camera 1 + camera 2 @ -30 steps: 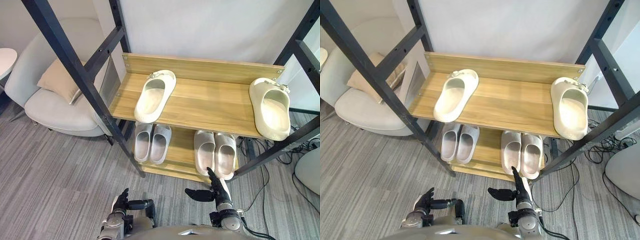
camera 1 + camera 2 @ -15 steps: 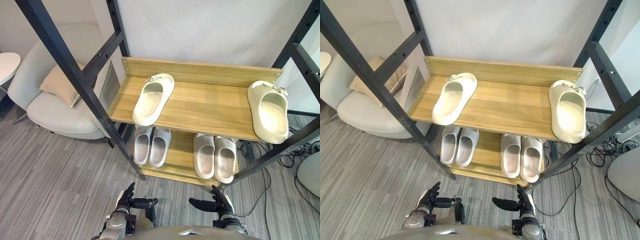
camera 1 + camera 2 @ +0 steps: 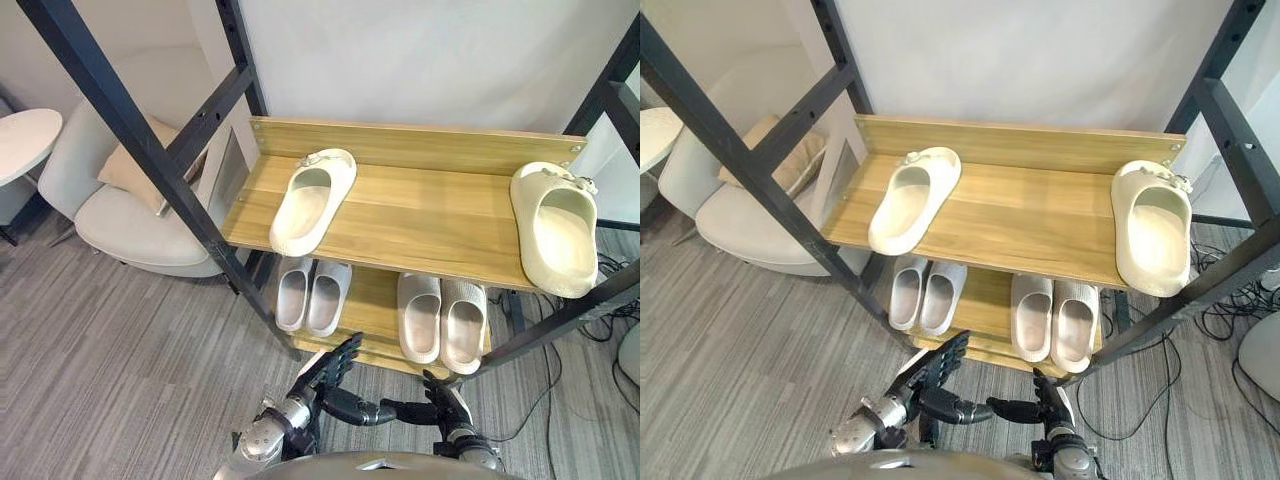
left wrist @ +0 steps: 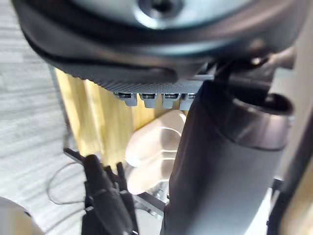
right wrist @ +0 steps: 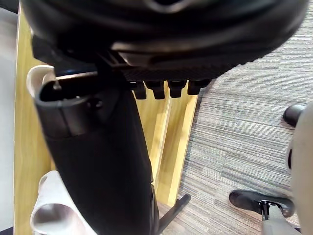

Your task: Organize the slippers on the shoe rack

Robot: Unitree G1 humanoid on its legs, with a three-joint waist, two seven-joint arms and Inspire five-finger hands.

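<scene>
Hovering unclenched, left robot hand point(image 3: 320, 380) and right robot hand point(image 3: 445, 407); lower slippers point(image 3: 420, 318) partly hidden.

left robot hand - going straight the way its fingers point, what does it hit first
The left robot hand would probably meet the front edge of the lower shelf, between the left slipper pair and the right pair; depth unclear.

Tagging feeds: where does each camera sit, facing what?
Left eye view: head, looking down at the shoe rack; left hand and right hand at the bottom edge.
Right eye view: head, slightly offset, same rack, same hands.
Left wrist view: left wrist, along its thumb toward a grey slipper and rack wood.
Right wrist view: right wrist, along its thumb, over rack wood and carpet.
Eye views share both cream slippers on top.
</scene>
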